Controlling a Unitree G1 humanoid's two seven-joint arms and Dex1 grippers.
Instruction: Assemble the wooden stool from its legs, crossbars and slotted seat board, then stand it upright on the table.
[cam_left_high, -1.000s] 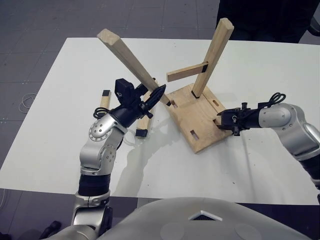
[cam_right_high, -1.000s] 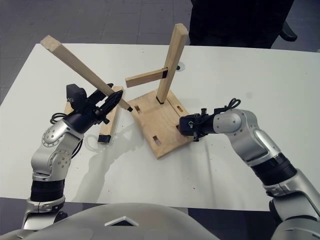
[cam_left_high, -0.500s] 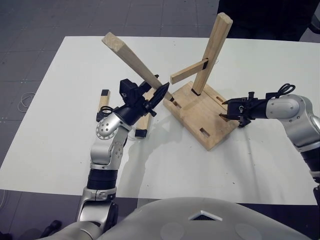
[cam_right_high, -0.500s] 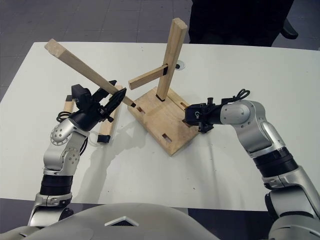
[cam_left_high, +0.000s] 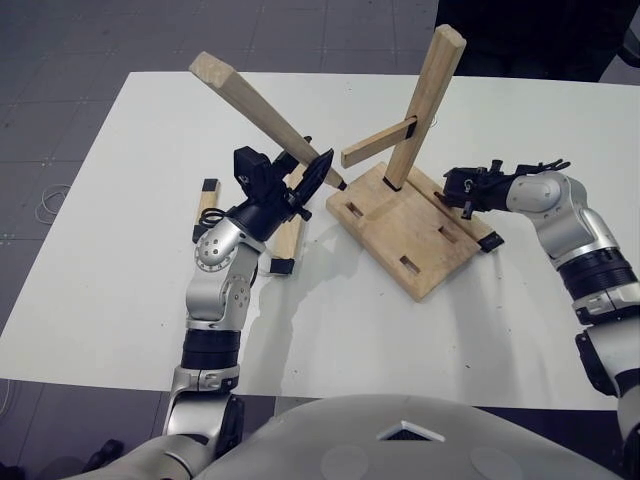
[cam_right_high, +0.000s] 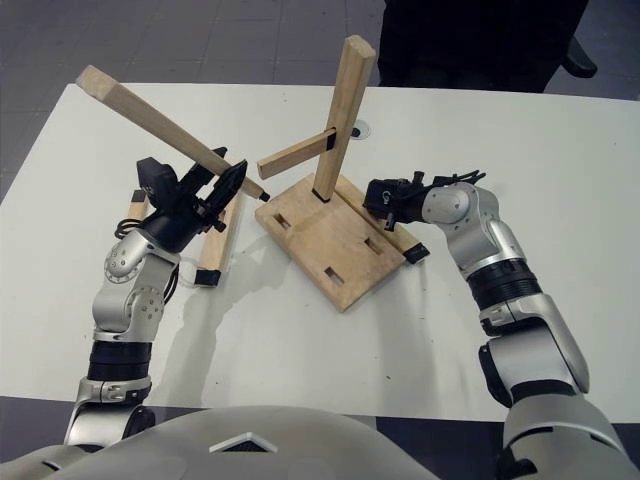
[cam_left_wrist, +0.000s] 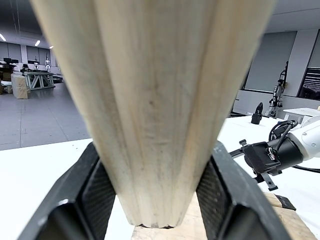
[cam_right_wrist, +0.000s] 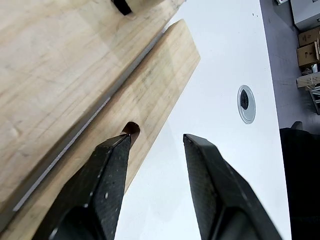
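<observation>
1. The white worktop (cam_left_high: 120, 290) carried everything. There was one slotted seat board (cam_left_high: 400, 235), lying flat near the middle. I counted three open slots plus one already filled.
2. Long sticks, five by my count:
   - One leg (cam_left_high: 425, 105) stood upright in the board, with one crossbar (cam_left_high: 375, 145) jutting off its side.
   - A second leg (cam_left_high: 250, 100) was tilted in the air, its lower end just beside the board's far-left corner.
   - A third stick (cam_left_high: 478, 230) lay flat against the board's right edge.
   - Two more loose sticks (cam_left_high: 288, 240) (cam_left_high: 209, 200) lay under the left arm. I couldn't tell legs from crossbars there.
3. The left pincer (cam_left_high: 322, 175) was clamped on that tilted leg close to its lower end. I'd say that's the right spot. The wood looks stiff and fairly light, but a long stick levers hard if it's gripped high.
4. The right pincer (cam_right_wrist: 156, 139) was partly open, hovering over the stick at the board's edge and gripping nothing.
5. My guess is the board slides easily on that smooth top, so it'll want bracing while the leg goes in.
</observation>
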